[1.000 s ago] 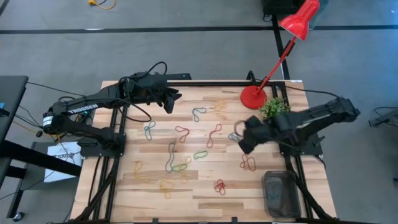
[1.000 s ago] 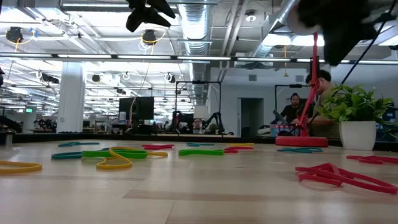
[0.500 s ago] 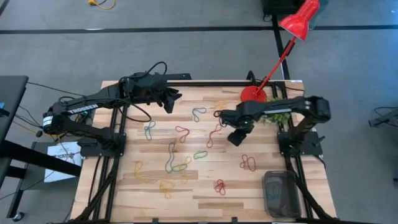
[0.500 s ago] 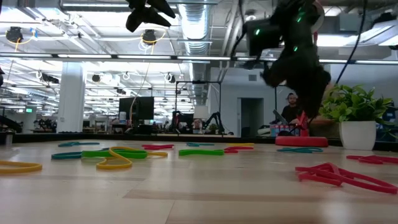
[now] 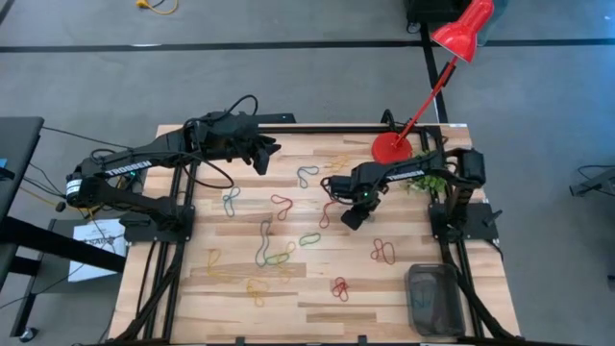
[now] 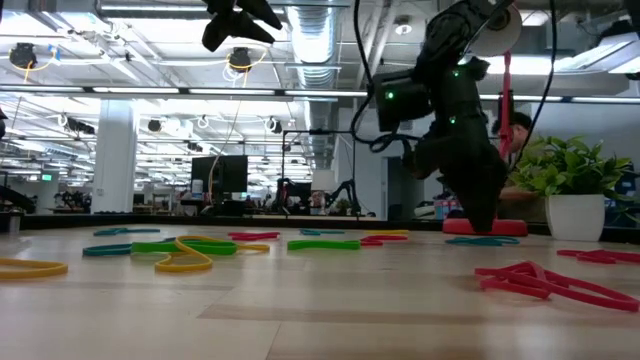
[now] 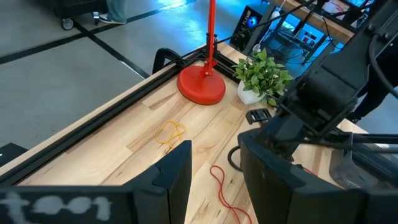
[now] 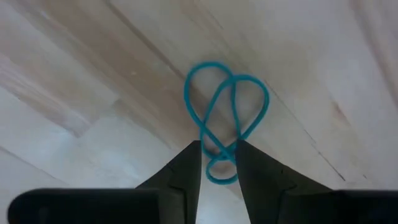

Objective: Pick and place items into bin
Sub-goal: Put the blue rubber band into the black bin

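Thin coloured loops lie flat and scattered on the wooden table, among them a red one (image 5: 383, 252), a green one (image 5: 309, 238) and a yellow one (image 5: 255, 291). The dark translucent bin (image 5: 434, 300) sits at the near right corner. My right gripper (image 5: 352, 217) points down at mid-table, open, low over a twisted teal loop (image 8: 224, 106); its fingers stand on either side of the loop's narrow end. In the high view the gripper hides that loop. My left gripper (image 5: 264, 154) waits open, high above the far left part of the table. My right gripper comes from above, pointing down, with one finger (image 8: 186, 171) on each side of the teal loop's small end lobe (image 8: 217, 163). The loop lies flat on the table. I cannot tell whether the fingers touch it.
A red lamp base (image 5: 391, 150) and a small potted plant (image 5: 423, 167) stand at the far right, close behind my right arm. A long red loop (image 5: 332, 207) lies just left of the right gripper. Black frame rails run along the table's edges.
My right arm has swung from the right side toward the table's middle and come down, so its gripper now stands low over the teal loop. The left arm has kept still. No loop has moved.
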